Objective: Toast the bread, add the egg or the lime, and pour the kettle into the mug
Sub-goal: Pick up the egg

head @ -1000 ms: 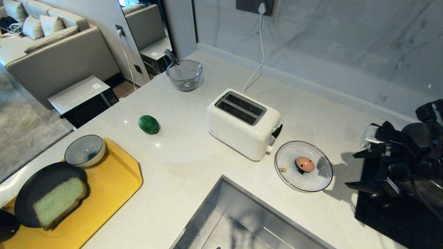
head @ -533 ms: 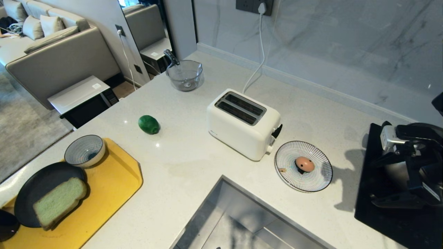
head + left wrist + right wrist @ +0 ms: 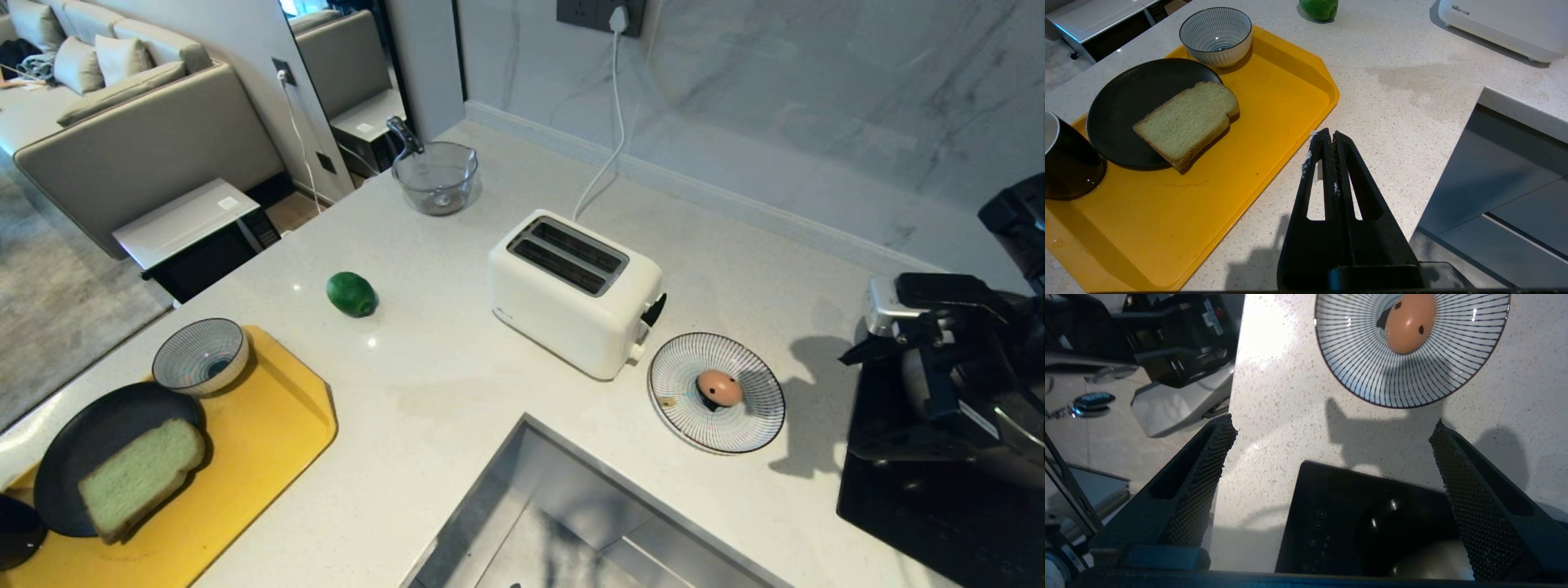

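The right gripper (image 3: 1331, 428) hangs over the black hob (image 3: 939, 523), fingers spread wide, empty; the egg (image 3: 719, 387) sits in its striped dish (image 3: 759, 425) nearby; the left gripper (image 3: 1329, 141) – fingers clenched – hovers beside the yellow tray (image 3: 1274, 102) holding the bread (image 3: 1188, 120).

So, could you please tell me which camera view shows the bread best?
The left wrist view: the bread is close and whole, on the black plate. The head view has it smaller, near a corner. The right wrist view lacks it.
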